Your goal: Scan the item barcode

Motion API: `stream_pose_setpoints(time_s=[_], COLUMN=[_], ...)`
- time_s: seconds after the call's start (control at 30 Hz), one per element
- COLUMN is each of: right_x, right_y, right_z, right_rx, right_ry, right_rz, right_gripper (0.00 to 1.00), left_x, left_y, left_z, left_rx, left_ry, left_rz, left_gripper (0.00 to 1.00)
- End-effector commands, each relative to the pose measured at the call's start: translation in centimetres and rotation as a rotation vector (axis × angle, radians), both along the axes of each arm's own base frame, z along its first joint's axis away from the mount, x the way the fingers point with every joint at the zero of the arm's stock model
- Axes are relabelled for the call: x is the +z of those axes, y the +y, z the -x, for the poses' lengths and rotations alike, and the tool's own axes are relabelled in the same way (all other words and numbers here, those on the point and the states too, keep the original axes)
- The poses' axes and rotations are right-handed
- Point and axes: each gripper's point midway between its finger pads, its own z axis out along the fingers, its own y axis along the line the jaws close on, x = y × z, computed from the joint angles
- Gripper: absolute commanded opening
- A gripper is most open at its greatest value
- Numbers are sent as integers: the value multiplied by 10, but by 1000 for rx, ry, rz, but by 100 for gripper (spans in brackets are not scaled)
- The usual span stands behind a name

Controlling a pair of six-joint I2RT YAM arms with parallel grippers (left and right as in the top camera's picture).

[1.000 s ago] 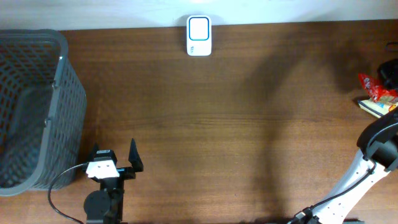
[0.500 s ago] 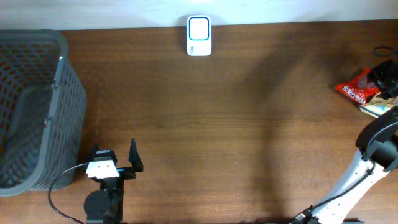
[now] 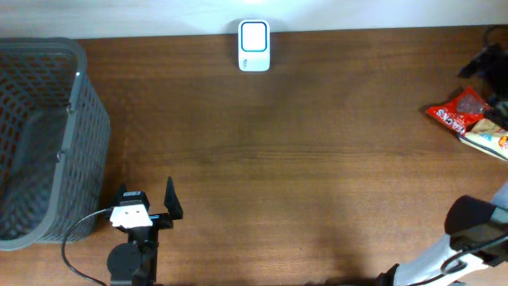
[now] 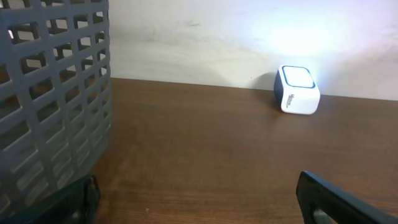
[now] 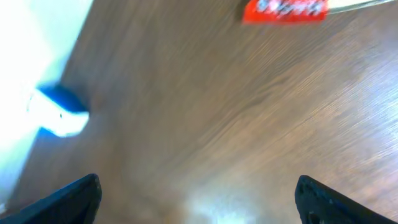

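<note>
Wide open, the right gripper (image 5: 199, 202) holds nothing: its two dark fingertips (image 5: 68, 199) sit at the lower corners of its blurred wrist view, with only bare wood between them. Beyond them, clear of both fingers and untouched, the red snack packet (image 5: 283, 9) lies flat on the table (image 3: 317, 159). From overhead this packet is close to the right edge, rather toward the far side, and just beside a pale yellowish packet (image 3: 488, 141) on its near right. Well to its left, the white barcode scanner (image 3: 254, 45) stands at the middle of the far edge. The left gripper (image 3: 145, 191) rests at the near left, well apart from the packet, jaws spread and empty, beside the grey mesh basket (image 3: 75, 75).
</note>
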Motion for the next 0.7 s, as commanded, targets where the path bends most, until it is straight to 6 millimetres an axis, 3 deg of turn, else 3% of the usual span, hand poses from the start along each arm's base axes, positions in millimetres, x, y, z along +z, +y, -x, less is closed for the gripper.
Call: stream_pose_setpoints(time_s=[0.0, 0.2, 0.37, 0.5, 0.67], right_x=[15, 18, 12, -12, -37], right_y=[40, 79, 101, 117, 132], right_z=[22, 84, 136, 177, 205], right_rx=[138, 282, 281, 218, 222], right_ry=[-28, -34, -128, -133, -131], right_rz=[26, 100, 145, 120, 94], right_gripper=[98, 99, 98, 98, 98], left_x=[-2, -2, -2, -2, -2], left_y=[-1, -1, -1, -1, -1], left_z=[0, 0, 0, 0, 0], left_rx=[-4, -4, -4, -4, -4], left_ry=[1, 1, 1, 1, 0], left_rz=[5, 5, 5, 5, 5], left_gripper=[99, 99, 99, 99, 99])
